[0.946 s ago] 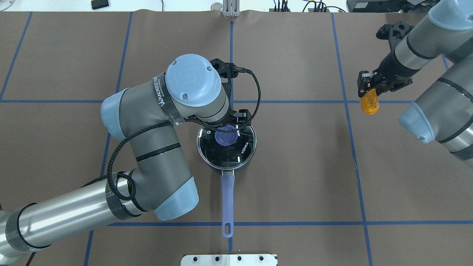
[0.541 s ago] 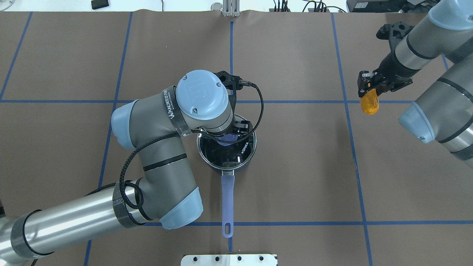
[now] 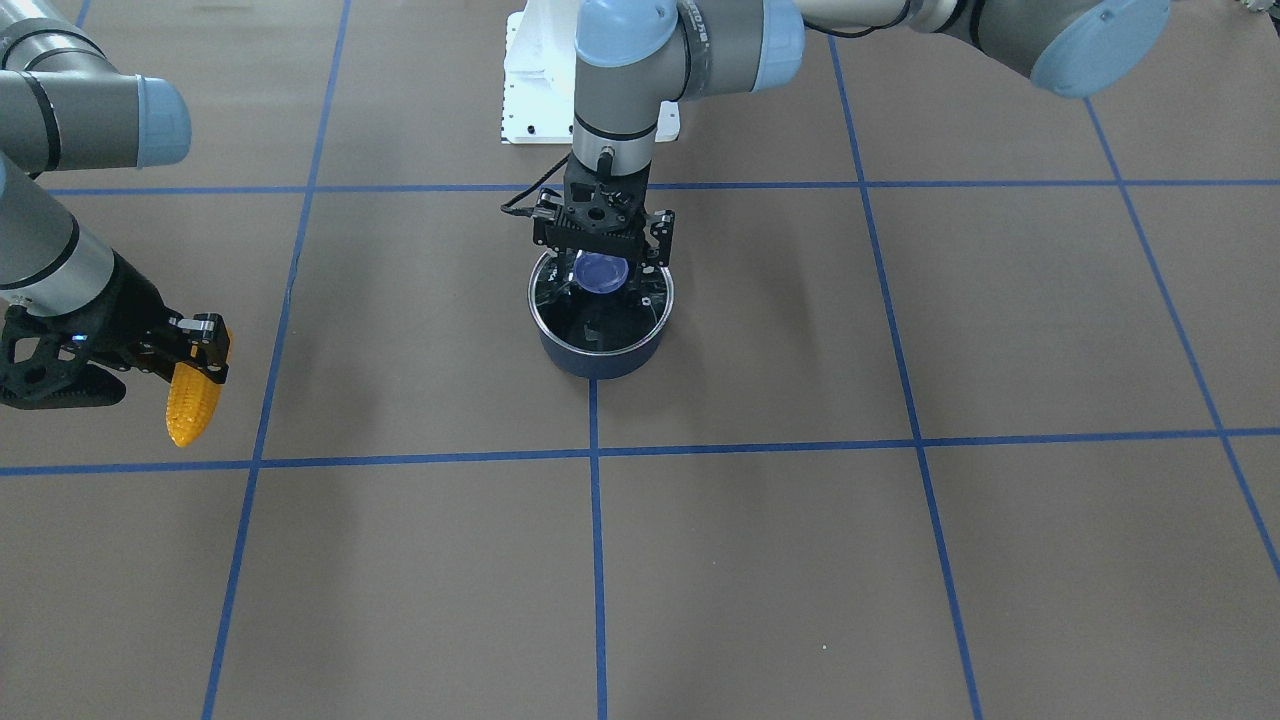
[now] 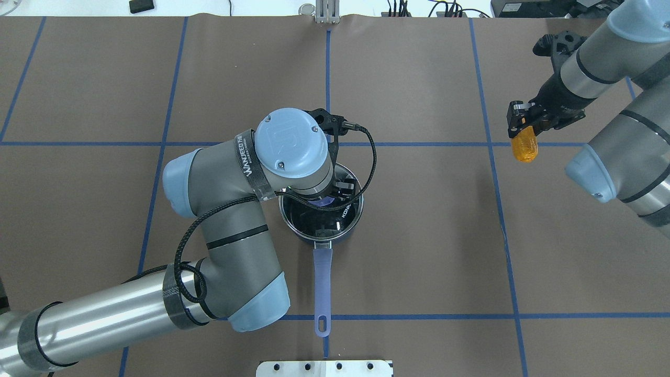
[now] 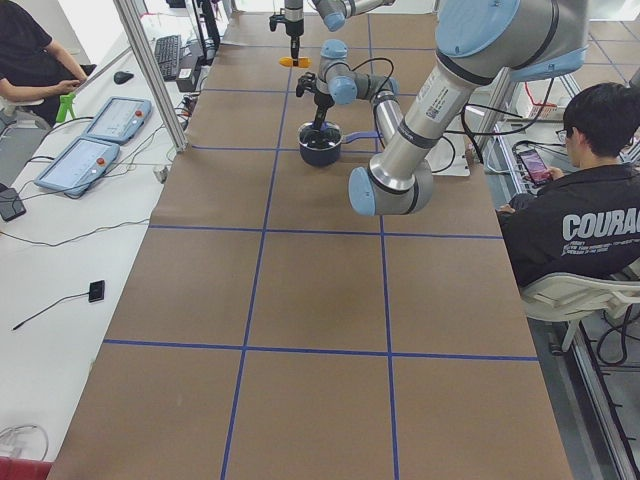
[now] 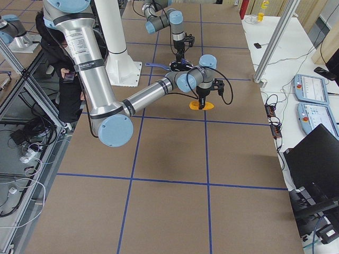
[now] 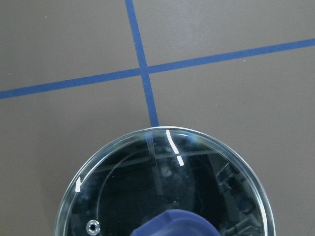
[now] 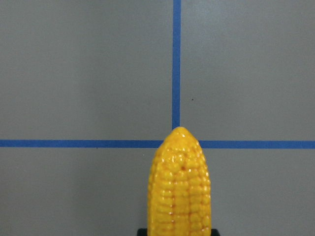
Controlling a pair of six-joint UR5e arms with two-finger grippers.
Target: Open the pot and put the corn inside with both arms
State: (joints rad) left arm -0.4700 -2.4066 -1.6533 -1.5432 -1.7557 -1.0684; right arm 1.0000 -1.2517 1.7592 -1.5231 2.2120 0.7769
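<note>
The dark navy pot (image 4: 341, 236) stands mid-table with its periwinkle handle (image 4: 322, 283) pointing toward the robot. The glass lid (image 3: 600, 320) with its blue knob (image 3: 600, 272) sits on the pot. My left gripper (image 3: 602, 262) points straight down over the lid, open, with a finger on either side of the knob. In the left wrist view the lid (image 7: 162, 182) and the knob (image 7: 177, 223) fill the lower half. My right gripper (image 4: 523, 123) is shut on the orange-yellow corn (image 4: 524, 148) and holds it above the table far to the right, lying level. The corn also shows in the right wrist view (image 8: 179, 187).
The white base mount (image 4: 324, 368) is at the near table edge. Blue tape lines cross the brown table cover (image 3: 800, 560). A seated person (image 5: 590, 210) and control tablets (image 5: 90, 140) are beside the table in the exterior left view.
My left arm has swung right and toward the robot, bringing its gripper from the lid's far edge to over the knob. The right arm and the corn have stayed put.
</note>
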